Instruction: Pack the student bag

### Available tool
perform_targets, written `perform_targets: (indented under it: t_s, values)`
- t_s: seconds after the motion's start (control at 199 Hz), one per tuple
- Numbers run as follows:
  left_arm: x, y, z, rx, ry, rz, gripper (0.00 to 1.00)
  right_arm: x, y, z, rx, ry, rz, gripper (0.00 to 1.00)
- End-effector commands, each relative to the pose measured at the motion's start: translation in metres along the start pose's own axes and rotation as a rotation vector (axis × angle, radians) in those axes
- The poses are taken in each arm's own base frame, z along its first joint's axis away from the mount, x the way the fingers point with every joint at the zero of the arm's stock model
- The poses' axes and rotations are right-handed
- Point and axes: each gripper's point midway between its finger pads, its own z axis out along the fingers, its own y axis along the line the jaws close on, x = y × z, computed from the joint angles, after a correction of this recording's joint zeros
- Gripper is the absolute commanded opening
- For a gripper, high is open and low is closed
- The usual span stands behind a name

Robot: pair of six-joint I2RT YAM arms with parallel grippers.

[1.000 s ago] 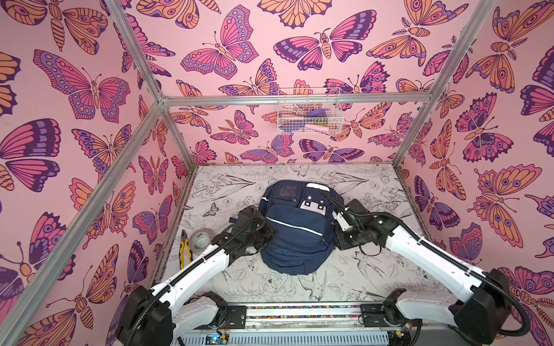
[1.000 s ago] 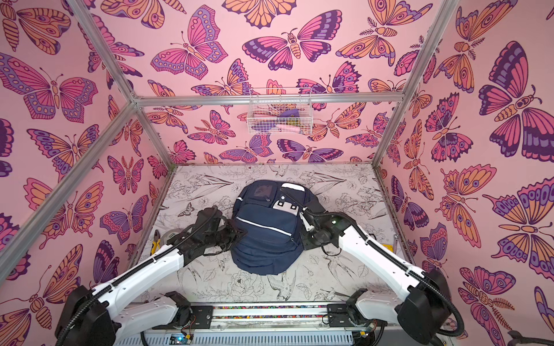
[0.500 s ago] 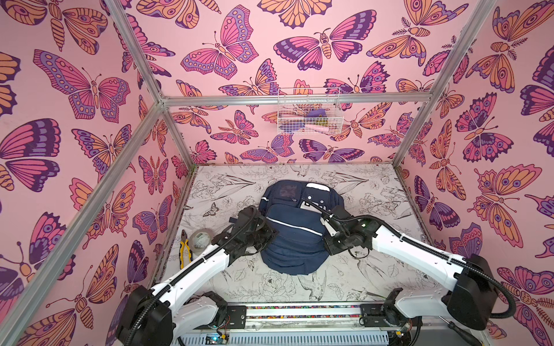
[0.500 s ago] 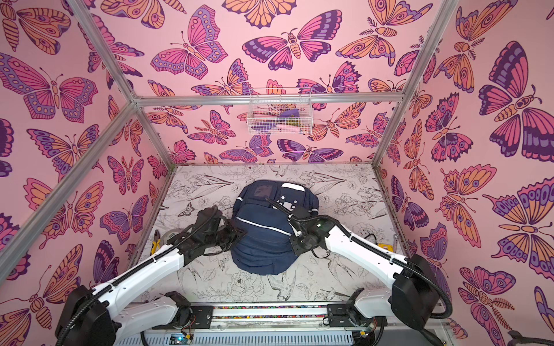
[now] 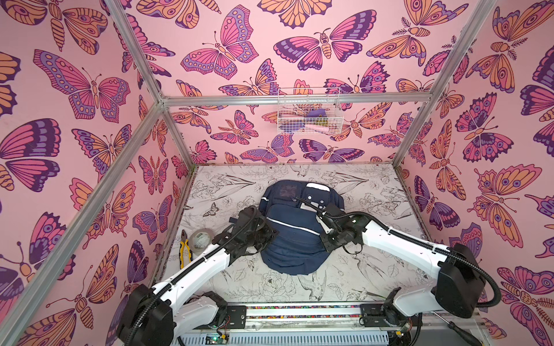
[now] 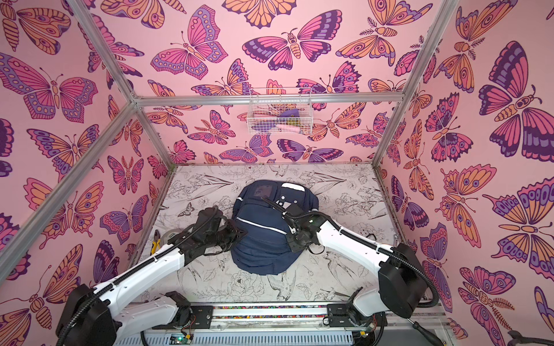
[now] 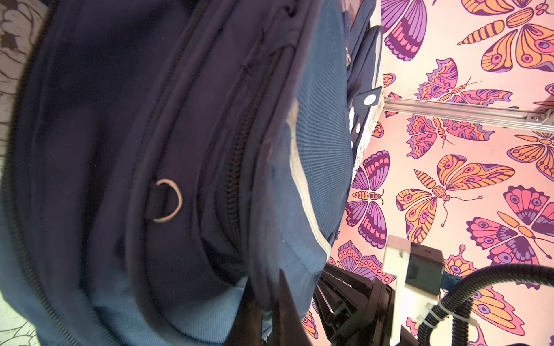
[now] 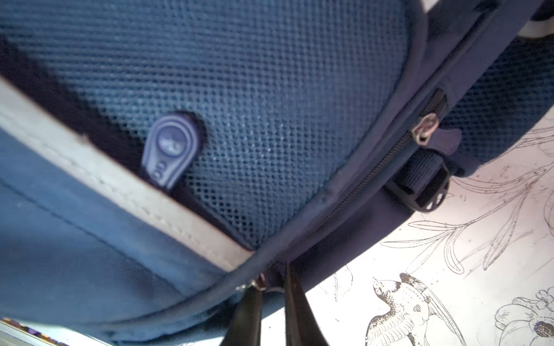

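Butterfly-papered walls box in a table printed w/ line-drawn flowers & birds; the student bag lies flat at its middle, front up, white-patched top toward the back wall. Left gripper sits at the bag's left flank, fingers pressed together on a fold of navy fabric by the seam; prob. an anchor, so the bag can't slide when the far side gets tugged. Right gripper is at the bag's opposite flank, jaws nearly together on the piped seam where a small metal zip slider shows; it looks like a nip on the slider's tab, tho the tab itself is mostly hidden. Judgement: opening step, nothing visibly packed yet; one arm braces, the other works the zip. Yellow-handled pliers & a tape roll lie beyond the bag's left flank, well apart from it, likely cargo. Wire basket hangs on the wall past the bag's top, contents unclear.
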Motion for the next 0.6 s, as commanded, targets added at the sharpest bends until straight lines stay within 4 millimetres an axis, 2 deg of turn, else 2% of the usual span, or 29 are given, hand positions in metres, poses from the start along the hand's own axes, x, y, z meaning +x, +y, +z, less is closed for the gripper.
perform_targets:
  t_s: [0.0,0.086,0.171,0.332,0.599]
  values:
    - [0.001,0.002,-0.003,-0.002,0.01,-0.034,0.0,-0.011,-0.001,-0.002,0.021,-0.032,-0.021,0.08]
    - [0.001,0.004,-0.004,-0.003,0.008,-0.036,0.0,-0.009,-0.002,-0.001,0.026,-0.026,-0.024,0.0]
    - [0.0,0.006,-0.005,-0.003,0.003,-0.041,0.0,-0.01,-0.008,-0.002,0.06,-0.031,-0.015,0.0]
    - [0.0,0.012,-0.007,-0.02,-0.001,-0.042,0.0,-0.014,-0.036,-0.005,0.143,-0.025,0.052,0.0]
    - [0.007,0.03,-0.012,-0.064,0.011,-0.049,0.0,-0.035,-0.054,-0.008,0.188,-0.026,0.089,0.0]
